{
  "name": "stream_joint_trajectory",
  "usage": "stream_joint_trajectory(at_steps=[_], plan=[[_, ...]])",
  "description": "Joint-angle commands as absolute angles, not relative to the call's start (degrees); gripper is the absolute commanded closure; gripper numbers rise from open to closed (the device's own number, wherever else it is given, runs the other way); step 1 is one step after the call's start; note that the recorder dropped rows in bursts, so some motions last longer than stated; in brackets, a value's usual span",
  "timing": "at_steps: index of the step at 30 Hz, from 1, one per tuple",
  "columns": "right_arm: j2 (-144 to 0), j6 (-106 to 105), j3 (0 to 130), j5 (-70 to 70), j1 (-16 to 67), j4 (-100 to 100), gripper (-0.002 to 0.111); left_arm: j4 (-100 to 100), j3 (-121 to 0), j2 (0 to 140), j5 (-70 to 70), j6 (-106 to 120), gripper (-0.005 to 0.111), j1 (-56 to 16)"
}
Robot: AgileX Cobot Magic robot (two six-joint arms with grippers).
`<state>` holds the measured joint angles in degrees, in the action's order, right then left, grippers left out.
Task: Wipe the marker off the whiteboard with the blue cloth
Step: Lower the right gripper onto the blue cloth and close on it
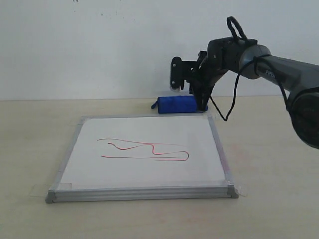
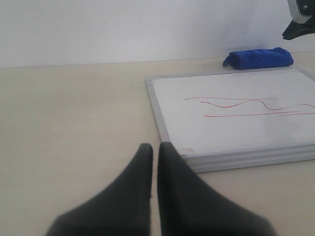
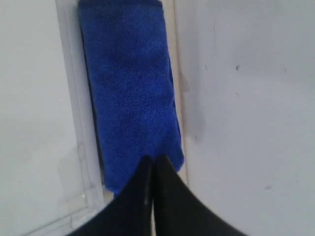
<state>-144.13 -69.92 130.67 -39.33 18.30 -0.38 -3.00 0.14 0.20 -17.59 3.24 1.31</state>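
Behind the board's far edge, toward its right corner, the cloth (image 1: 175, 105) lies on the worktop (image 1: 269, 199) as a rolled bundle. Its long side runs just beside the frame (image 1: 144, 192), perhaps touching it. The board (image 1: 149, 130) lies flat, and the red marker (image 1: 143, 150) scribble across its middle is unwiped.

The right gripper (image 3: 151, 164) hangs over the cloth's right end with its fingers pressed together. No fabric shows between them, so I judge it empty. The left gripper (image 2: 152, 150) hovers well above bare worktop off the board's near left corner, its fingers likewise closed on nothing.

The cloth looks light, soft and fuzzy. It should squash under a pinch, sag when lifted, and may unroll if taken by a loose corner. The safest hold is probably across the middle of the roll, deep enough to gather several layers. The right fingers must spread first, and the one on the frame side has little room and could catch the metal. Tape (image 1: 243, 189) at the corners should keep the board from sliding under a wipe.
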Motion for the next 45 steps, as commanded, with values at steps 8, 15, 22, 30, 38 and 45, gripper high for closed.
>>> stream_joint_trajectory(at_steps=[8, 15, 22, 30, 38, 45], plan=[[-148.2, -66.9, 131.3, -34.8, 17.7, 9.9, 0.108, -3.1, 0.0, 0.0, -16.9, 3.5, 0.103, 1.5], [-148.6, -66.5, 131.3, -32.4, 17.7, 9.9, 0.108, -3.1, 0.0, 0.0, -16.9, 3.5, 0.103, 1.5], [-148.6, -64.4, 131.3, -30.2, 17.7, 9.1, 0.108, -3.1, 0.0, 0.0, -16.9, 3.5, 0.103, 1.5], [-148.6, -67.9, 131.3, -29.4, 17.7, 5.7, 0.108, -3.1, 0.0, 0.0, -16.9, 3.5, 0.103, 1.5], [-148.6, -60.6, 131.3, -28.7, 17.7, 5.7, 0.075, -3.1, 0.0, 0.0, -16.9, 3.5, 0.103, 1.5], [-148.6, -60.0, 131.3, -28.8, 17.7, 5.7, 0.044, -3.1, 0.0, 0.0, -16.9, 3.5, 0.103, 1.5]])
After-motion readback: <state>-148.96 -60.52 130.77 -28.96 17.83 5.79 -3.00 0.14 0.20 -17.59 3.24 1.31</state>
